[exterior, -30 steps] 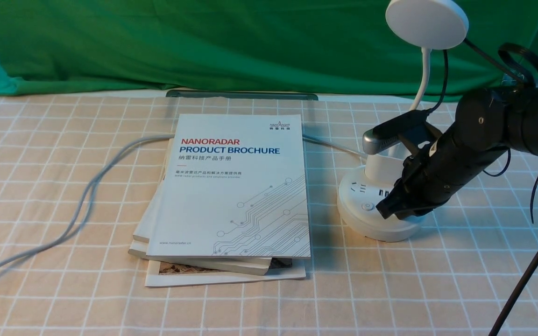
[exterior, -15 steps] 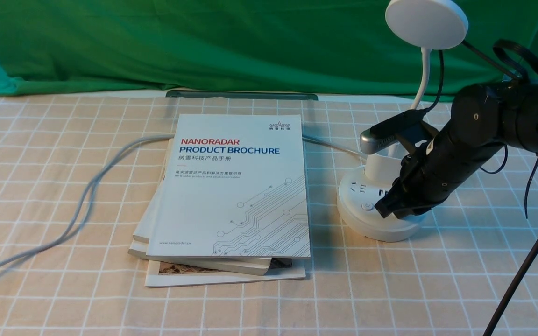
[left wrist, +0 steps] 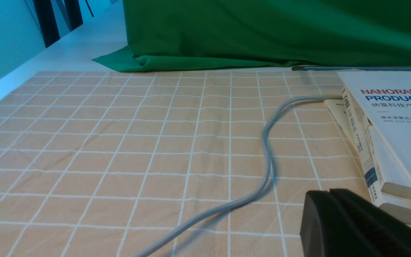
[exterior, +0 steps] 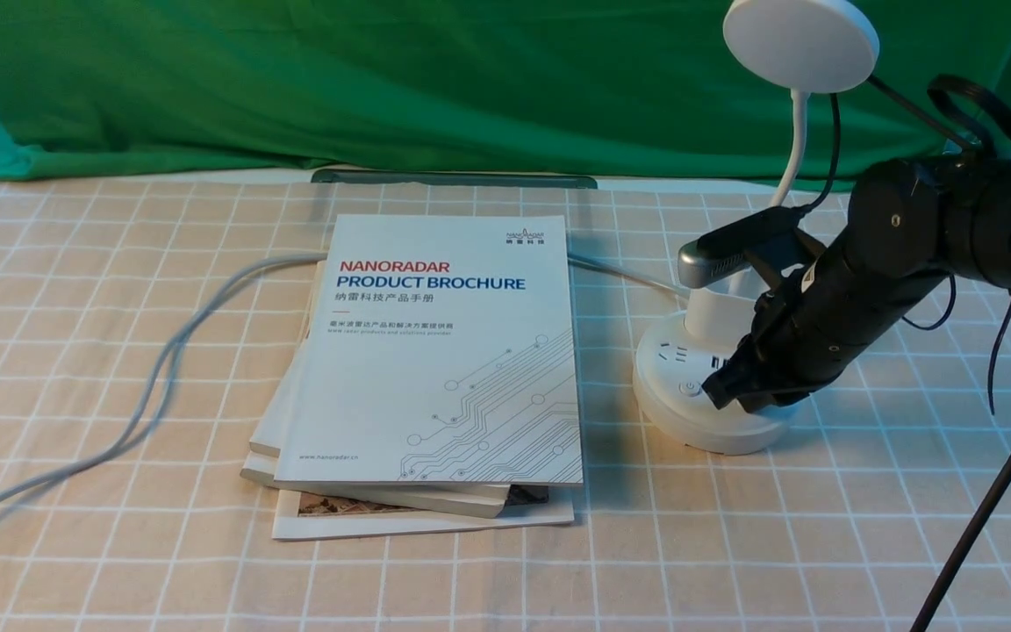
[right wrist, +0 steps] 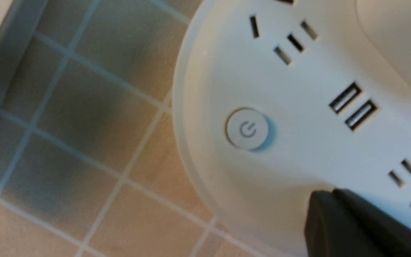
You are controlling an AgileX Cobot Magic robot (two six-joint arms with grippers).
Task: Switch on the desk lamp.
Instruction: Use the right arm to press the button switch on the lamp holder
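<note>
The right gripper (right wrist: 334,194), closed and gripping nothing, is leaning over the white desk lamp (exterior: 716,430) at the table's two o'clock, probably for pressing the second button; the left gripper (left wrist: 319,194) is waiting closed, empty.

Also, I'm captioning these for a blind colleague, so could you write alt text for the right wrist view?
The closed right gripper is over the white base of the desk lamp, beside a round power button. Socket slots and two USB ports also show, above a grid-patterned tablecloth.
</note>
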